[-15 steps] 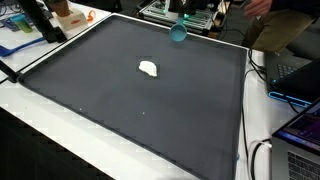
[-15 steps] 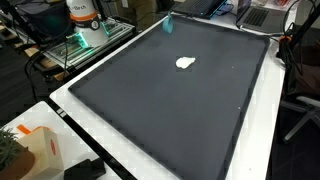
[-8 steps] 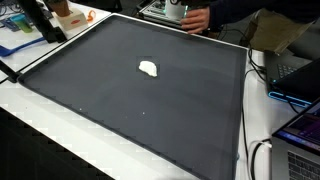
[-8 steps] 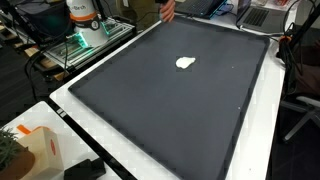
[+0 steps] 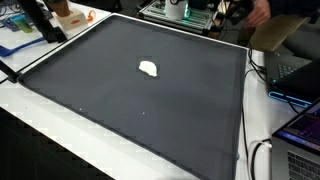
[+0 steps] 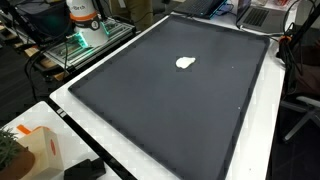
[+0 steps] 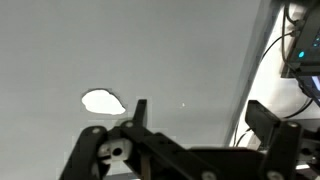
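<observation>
A small white lump [image 5: 148, 68] [image 6: 185, 62] lies alone near the middle of a large dark mat [image 5: 150, 115] [image 6: 170, 115]. In the wrist view my gripper [image 7: 203, 115] hangs high above the mat [image 7: 180, 45], open, its two dark fingers [image 7: 138, 112] wide apart with nothing between them. The white lump [image 7: 102, 101] shows to the left of the fingers, well below them. Neither exterior view shows the gripper; only the robot's base [image 6: 82, 15] [image 5: 178, 8] appears at the mat's far edge.
Laptops [image 5: 300, 125] and cables [image 5: 262, 150] line one side of the table. A white and orange box [image 6: 35, 150] stands at a near corner. A wire rack [image 6: 85, 45] sits by the base, and a person [image 5: 275, 20] is behind the far edge.
A teal object that hung in the air near the mat's far edge a second ago was taken away by a person's hand. The hand is still in view beyond the far edge. The white lump has not moved.
</observation>
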### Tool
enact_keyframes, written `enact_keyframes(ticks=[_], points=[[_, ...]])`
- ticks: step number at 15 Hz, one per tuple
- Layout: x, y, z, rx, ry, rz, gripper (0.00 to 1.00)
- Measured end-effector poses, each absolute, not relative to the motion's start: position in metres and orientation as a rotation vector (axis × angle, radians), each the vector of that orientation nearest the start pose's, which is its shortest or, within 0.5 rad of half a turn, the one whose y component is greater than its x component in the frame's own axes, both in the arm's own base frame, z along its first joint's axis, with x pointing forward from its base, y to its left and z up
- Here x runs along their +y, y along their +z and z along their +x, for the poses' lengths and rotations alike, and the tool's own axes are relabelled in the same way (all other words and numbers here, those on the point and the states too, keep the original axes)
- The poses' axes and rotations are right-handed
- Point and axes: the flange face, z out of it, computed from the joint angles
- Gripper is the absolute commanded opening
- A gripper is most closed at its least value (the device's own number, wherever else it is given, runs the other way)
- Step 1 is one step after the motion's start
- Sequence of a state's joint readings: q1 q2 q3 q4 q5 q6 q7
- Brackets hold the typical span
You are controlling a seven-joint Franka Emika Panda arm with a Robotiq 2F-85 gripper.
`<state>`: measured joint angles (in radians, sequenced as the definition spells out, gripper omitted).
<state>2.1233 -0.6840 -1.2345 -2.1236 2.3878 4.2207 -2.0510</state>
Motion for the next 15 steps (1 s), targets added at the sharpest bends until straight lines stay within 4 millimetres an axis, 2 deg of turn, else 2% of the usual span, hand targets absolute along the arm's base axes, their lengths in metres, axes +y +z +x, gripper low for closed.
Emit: enact_keyframes(ticks=[4,7,9,12,15], points=[[0.133,0.438,0.368,-0.224,-0.460,-3.033,1.00],[0.087,0.418,0.383,-0.350,-0.640,-3.088,1.00],[0.059,0.396,0.390,-0.383,-0.775,-3.059,1.00],[0.035,0.363,0.385,-0.254,-0.864,-2.968,1.00],[0.029,0.341,0.374,-0.133,-0.908,-2.882,1.00]])
